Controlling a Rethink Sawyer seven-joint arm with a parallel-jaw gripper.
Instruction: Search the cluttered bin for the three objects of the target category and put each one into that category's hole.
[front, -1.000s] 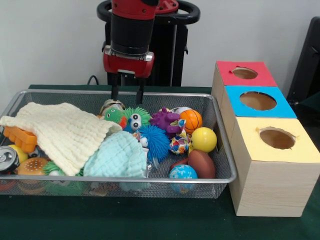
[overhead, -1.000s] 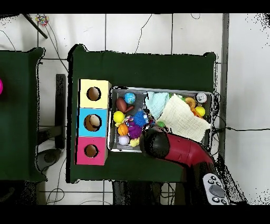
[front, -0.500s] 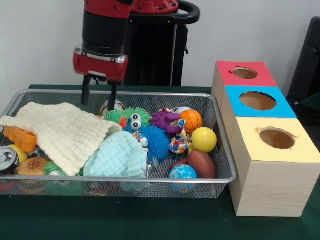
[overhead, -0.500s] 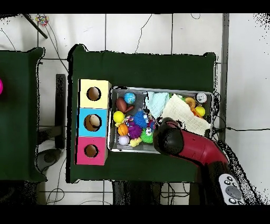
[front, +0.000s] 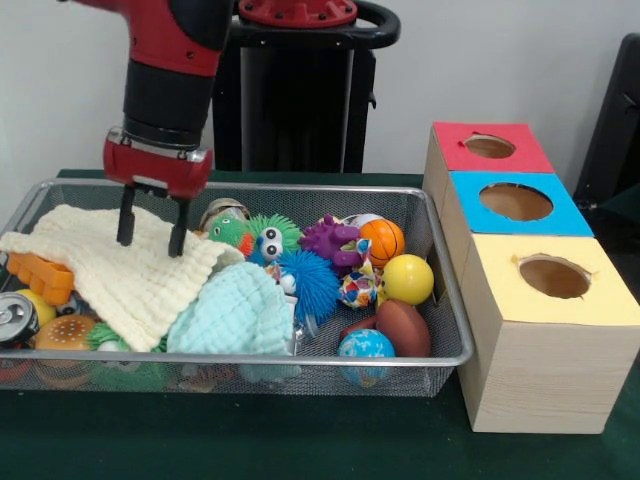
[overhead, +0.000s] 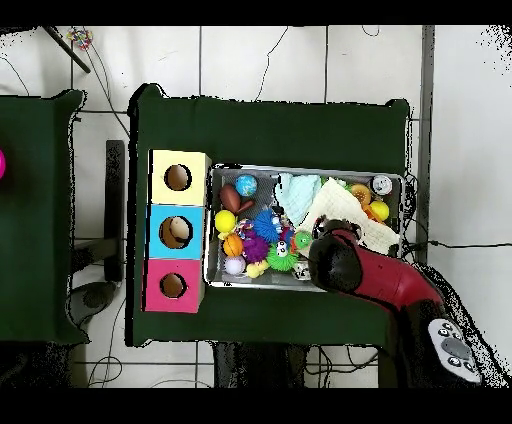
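My gripper (front: 152, 229) hangs over the left half of the wire bin (front: 455, 330), its two dark fingers parted a modest way and pointing down at a slight tilt, with nothing between them; the tips sit right at the cream cloth (front: 120, 265), touching it or a hair above, I cannot tell which. That cloth is draped over much of the left side, and a pale blue cloth (front: 235, 312) lies against its lower edge, so whatever sits beneath them is hidden from me. I judge the task barely begun: the red hole (front: 489, 146), blue hole (front: 515, 201) and yellow hole (front: 553, 276) of the box beside the bin show nothing I can make out inside, and the bin is still full. The task does not name the category, so I cannot say which three things I want; in plain sight to the right lie a small basketball (front: 382, 240), a yellow ball (front: 407, 279), a brown football (front: 402, 327) and a globe ball (front: 364, 350), with fuzzy toys (front: 305, 280) between. Lifting the cream cloth aside looks like the next sensible step.
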